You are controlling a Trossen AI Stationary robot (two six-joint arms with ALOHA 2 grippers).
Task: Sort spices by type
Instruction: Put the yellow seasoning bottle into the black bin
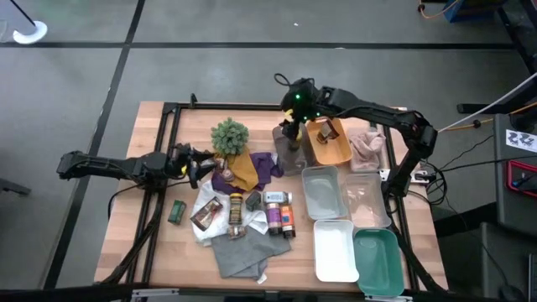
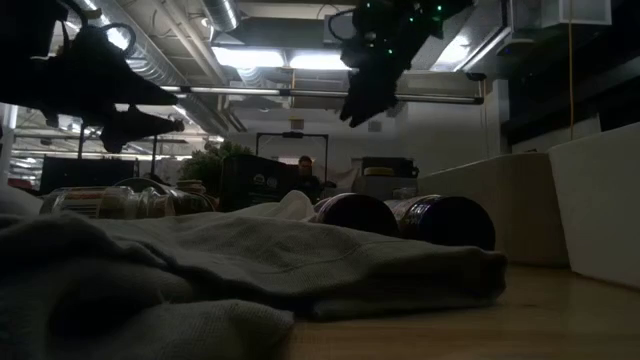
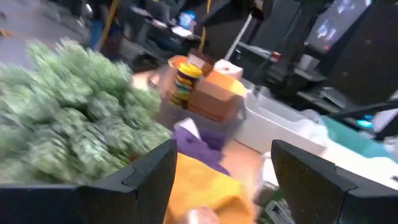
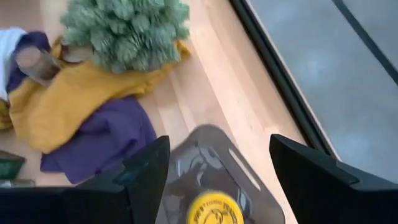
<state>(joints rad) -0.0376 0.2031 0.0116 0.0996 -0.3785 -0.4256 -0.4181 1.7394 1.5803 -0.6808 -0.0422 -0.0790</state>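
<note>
My right gripper (image 1: pixel 292 116) hangs open above a small clear tray (image 1: pixel 290 156) near the table's far edge. In its wrist view a yellow-topped tin (image 4: pixel 214 211) sits in that tray (image 4: pixel 205 163) below the gap between the fingers, untouched. My left gripper (image 1: pixel 198 165) is open and level, left of the bushy plant (image 1: pixel 229 136) and over the white cloth's edge. Its view shows the plant (image 3: pixel 68 106), the mustard cloth (image 3: pixel 202 190) and a yellow-topped tin. Bottles (image 1: pixel 274 210), a brown packet (image 1: pixel 207 215) and a green tin (image 1: pixel 176 211) lie on the cloths mid-table.
An orange tray (image 1: pixel 329 143) with a brown packet stands right of the clear tray, and a pink cloth (image 1: pixel 367 148) lies beside it. Two clear trays (image 1: pixel 321 190), a white tray (image 1: pixel 334 250) and a teal tray (image 1: pixel 377 262) fill the right side. A grey cloth (image 1: pixel 242 250) lies near the front edge.
</note>
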